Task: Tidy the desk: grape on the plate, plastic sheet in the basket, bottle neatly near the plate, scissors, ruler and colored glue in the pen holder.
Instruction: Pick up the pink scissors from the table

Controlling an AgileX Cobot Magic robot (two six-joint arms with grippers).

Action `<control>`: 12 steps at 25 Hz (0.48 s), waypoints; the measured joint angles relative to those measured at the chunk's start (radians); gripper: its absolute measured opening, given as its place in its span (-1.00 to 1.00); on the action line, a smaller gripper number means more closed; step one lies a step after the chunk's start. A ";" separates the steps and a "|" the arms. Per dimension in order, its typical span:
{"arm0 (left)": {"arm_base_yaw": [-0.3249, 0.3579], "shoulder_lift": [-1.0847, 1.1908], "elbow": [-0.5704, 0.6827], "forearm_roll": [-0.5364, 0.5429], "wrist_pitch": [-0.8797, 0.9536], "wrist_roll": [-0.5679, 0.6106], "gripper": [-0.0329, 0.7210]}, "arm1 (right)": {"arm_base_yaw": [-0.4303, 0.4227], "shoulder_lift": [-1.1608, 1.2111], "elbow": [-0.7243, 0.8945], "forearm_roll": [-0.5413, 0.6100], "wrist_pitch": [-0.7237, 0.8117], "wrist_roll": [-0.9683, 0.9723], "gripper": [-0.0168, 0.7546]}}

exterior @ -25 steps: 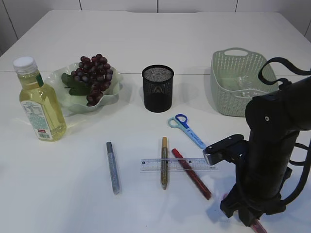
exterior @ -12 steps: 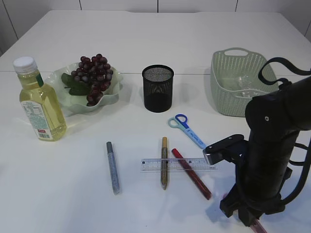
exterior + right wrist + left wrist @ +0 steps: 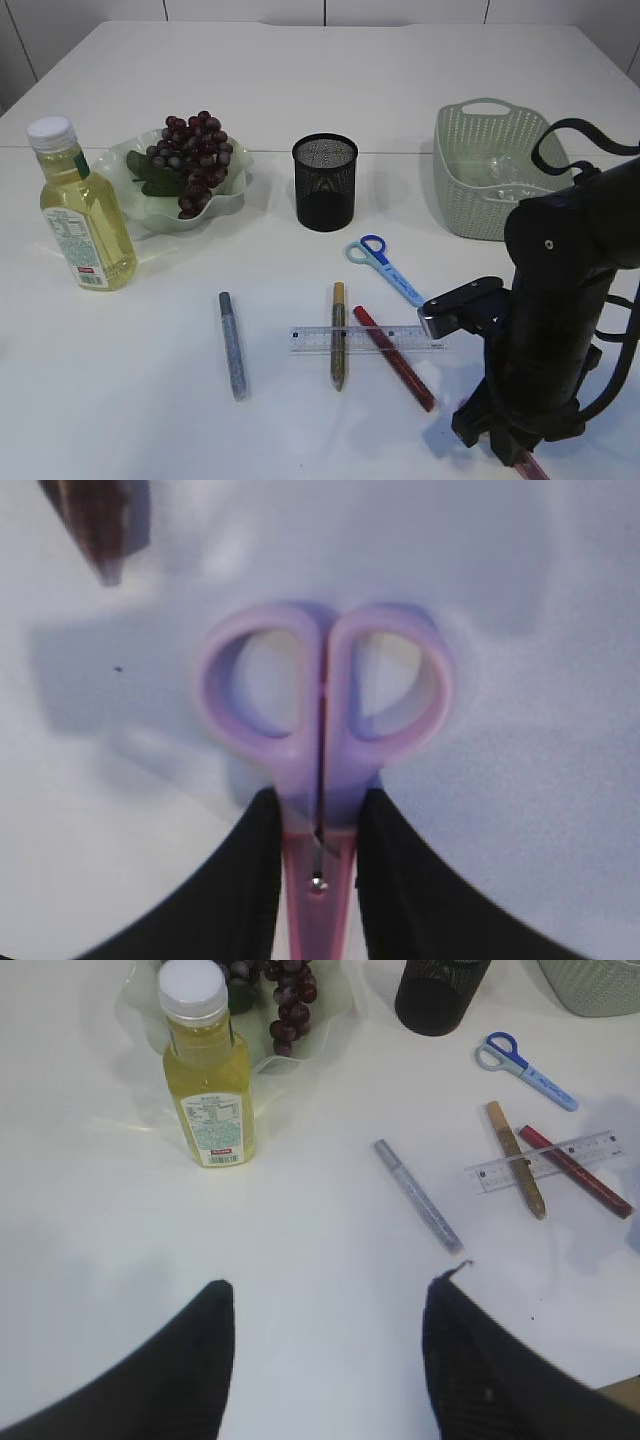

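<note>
Between my right gripper's (image 3: 318,865) fingers (image 3: 250,880) I hold purple scissors (image 3: 322,715) near the pivot, handles pointing away; my left gripper (image 3: 325,1350) hangs wide, empty.

The right arm (image 3: 548,330) was all matte black, chunky rounded housings with a small silver screw on the upper joint. Black cables looped over the top and down its side. A boxy black block stuck out left. Both wrist views showed plain black fingers (image 3: 180,1370).
</note>
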 joint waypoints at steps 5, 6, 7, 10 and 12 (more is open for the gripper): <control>0.000 0.000 0.000 0.000 0.000 0.000 0.24 | 0.000 0.000 0.000 0.000 0.000 0.000 -0.40; 0.000 0.000 0.000 0.000 0.000 0.000 0.24 | 0.000 0.000 0.000 0.000 0.000 0.000 -0.40; 0.000 0.000 0.000 0.002 0.000 0.000 0.24 | 0.000 0.000 0.000 0.000 0.000 0.000 -0.40; 0.000 0.000 0.000 0.002 0.000 0.000 0.24 | 0.000 0.000 0.000 0.000 0.000 0.002 -0.37; 0.000 0.000 0.000 0.002 0.000 0.000 0.24 | 0.000 0.000 0.000 0.000 0.000 0.002 -0.35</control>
